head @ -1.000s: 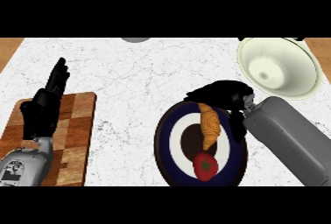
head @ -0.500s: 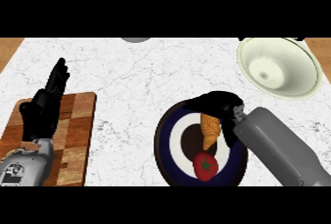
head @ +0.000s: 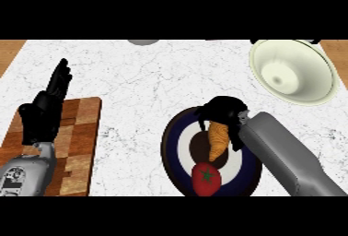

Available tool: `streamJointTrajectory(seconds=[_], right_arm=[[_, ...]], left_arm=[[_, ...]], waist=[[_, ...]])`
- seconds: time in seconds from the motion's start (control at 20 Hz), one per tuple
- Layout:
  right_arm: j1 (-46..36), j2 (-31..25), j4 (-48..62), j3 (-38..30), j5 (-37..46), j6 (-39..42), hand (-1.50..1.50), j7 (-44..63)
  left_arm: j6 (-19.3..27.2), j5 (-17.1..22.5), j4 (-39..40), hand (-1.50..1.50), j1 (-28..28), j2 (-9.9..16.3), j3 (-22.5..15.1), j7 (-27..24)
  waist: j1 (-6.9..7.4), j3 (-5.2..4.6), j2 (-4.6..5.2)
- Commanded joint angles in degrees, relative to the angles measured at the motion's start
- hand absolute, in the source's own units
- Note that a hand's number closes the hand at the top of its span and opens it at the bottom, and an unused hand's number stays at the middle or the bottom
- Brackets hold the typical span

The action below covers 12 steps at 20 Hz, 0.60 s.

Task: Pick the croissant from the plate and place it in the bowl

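An orange-brown croissant (head: 217, 140) lies on a round plate (head: 178, 152) with dark blue, white and brown rings, right of centre. My right hand (head: 223, 109) is over the croissant's far end with fingers curled down around it. A red tomato (head: 206, 179) sits at the plate's near edge. The cream bowl (head: 292, 71) stands at the far right, apart from the plate. My left hand (head: 46, 108) rests open over the wooden board at the left, fingers pointing up.
A wooden cutting board (head: 76, 147) lies at the left edge of the white marble counter (head: 149, 92). A grey round object (head: 142, 42) shows partly at the far edge. Bare wood strips flank the counter's far corners.
My right hand has moved left and nearer, from the plate's far right rim onto the croissant's far end, and its fingers have closed around it. The left hand is unchanged.
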Motion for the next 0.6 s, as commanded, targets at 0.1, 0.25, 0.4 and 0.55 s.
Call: streamJointTrajectory(seconds=[0.1,0.25,0.4,0.55], right_arm=[[1.01,3.28,4.45,0.07,5.11,-4.36,1.5,-4.8],[0.0,4.17,6.73,-3.35,5.23,-5.26,1.5,-6.47],[-0.04,3.15,4.01,-4.88,5.09,-2.74,1.5,-8.65],[2.19,-0.06,-1.3,-5.34,6.26,-3.32,1.5,-12.59]], left_arm=[[-0.92,-0.35,4.06,0.0,-0.38,-1.11,1.2,-3.62],[-1.21,-1.13,-1.14,0.0,0.18,-0.56,1.13,1.36],[-2.3,-0.04,-3.09,0.0,1.17,-0.71,1.76,1.87],[-2.05,-0.94,-5.06,0.0,3.78,-1.13,1.79,1.25]], waist=[[-0.15,0.13,0.37],[-0.01,0.14,0.31],[-0.04,0.14,0.24],[-0.19,0.13,0.17]])
